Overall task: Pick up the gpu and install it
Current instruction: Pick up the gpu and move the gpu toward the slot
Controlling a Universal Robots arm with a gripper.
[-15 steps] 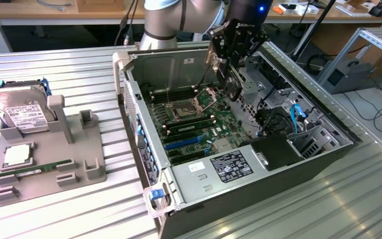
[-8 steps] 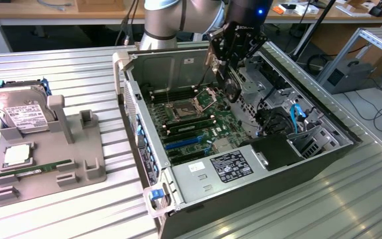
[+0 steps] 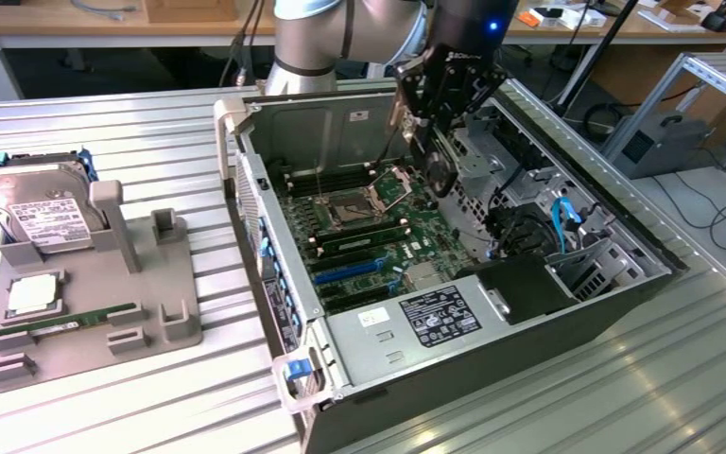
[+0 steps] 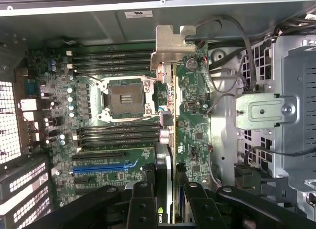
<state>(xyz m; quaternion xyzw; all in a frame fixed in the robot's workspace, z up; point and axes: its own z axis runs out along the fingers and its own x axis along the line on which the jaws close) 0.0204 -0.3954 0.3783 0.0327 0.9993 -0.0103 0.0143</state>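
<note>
The gpu [image 4: 171, 115] is seen edge-on in the wrist view as a thin card with a silvery bracket [image 4: 170, 44] at its far end. It hangs over the motherboard [image 4: 89, 140] inside the open computer case [image 3: 490, 312]. My gripper [image 4: 170, 189] is shut on it, one black finger on each face. In the exterior view the gripper [image 3: 437, 109] stands above the case's back half, with the gpu [image 3: 437, 165] hanging dark below it, over the area beside the CPU socket [image 3: 370, 199]. The card looks held clear of the board.
Blue expansion slot [image 4: 103, 166] and black memory slots lie on the board. Drive cage [image 4: 276, 110] and cables crowd the case's far side. On the exterior view's left, a grey holder [image 3: 148, 312] carries a hard drive [image 3: 45, 213], a RAM stick [image 3: 67, 324] and a CPU [image 3: 35, 295].
</note>
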